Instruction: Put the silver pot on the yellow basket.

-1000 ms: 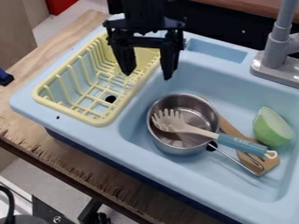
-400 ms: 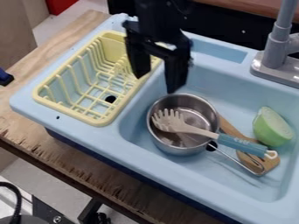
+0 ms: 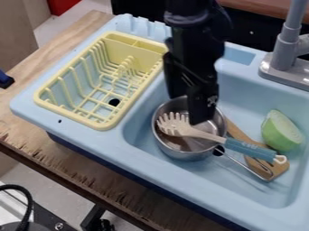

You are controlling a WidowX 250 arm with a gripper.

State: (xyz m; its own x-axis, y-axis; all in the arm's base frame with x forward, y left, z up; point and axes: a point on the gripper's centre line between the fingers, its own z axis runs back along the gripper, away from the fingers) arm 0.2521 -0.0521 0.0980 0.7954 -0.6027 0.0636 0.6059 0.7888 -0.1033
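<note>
My gripper (image 3: pixel 184 111) hangs over the back part of the silver pot (image 3: pixel 181 154), turned so that one finger stands in front of the other, with a gap between them. The pot sits in the blue sink basin, its wire handle pointing to the lower right. A pasta fork (image 3: pixel 208 136) with a teal handle lies across the pot, its pronged head inside the rim. Left of the basin is the yellow basket (image 3: pixel 104 123), a rack holding nothing. The gripper hides part of the pot's back rim.
A green toy piece (image 3: pixel 281 131) rests at the basin's right side. A wooden utensil (image 3: pixel 273 169) lies beneath the pot handle. The grey faucet (image 3: pixel 283 65) rises at the back right. The sink's raised rim (image 3: pixel 142 151) borders the basin.
From above the basket's back right corner, the gripper has moved right and toward the camera, turning on the way, to the pot. Pot, fork and basket have stayed put.
</note>
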